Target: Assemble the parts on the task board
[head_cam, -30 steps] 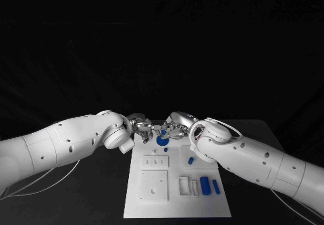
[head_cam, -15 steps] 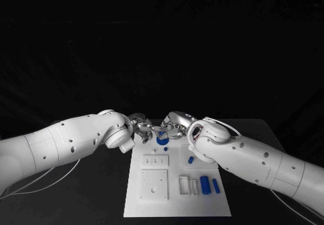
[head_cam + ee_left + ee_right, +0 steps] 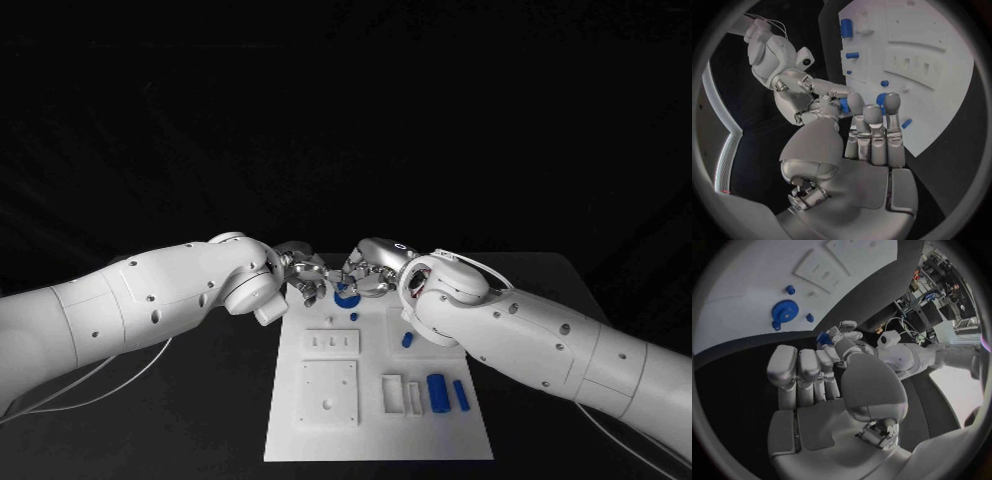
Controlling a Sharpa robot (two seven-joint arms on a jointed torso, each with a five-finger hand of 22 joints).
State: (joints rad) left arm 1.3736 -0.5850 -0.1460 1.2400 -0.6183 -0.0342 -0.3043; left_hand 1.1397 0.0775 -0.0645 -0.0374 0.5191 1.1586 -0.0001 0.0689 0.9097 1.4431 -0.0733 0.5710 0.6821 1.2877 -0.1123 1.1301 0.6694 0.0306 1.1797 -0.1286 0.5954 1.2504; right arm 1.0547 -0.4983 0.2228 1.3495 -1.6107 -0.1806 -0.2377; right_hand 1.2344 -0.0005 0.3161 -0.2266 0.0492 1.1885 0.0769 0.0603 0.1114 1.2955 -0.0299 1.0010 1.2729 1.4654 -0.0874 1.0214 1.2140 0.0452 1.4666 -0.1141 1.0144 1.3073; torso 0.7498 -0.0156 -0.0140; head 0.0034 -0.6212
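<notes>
A small blue part (image 3: 824, 338) is pinched between both hands at the task board's (image 3: 378, 440) far edge; its long axis cannot be made out. The left hand (image 3: 302, 270) and right hand (image 3: 365, 274) fingers are seemingly closed on it.

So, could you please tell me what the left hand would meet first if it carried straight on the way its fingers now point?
Most likely the task board or the blue gear on it: the left hand points mostly down at the far end of the task board, with a small blue part between both hands' fingertips. Depth is hard to judge.
</notes>
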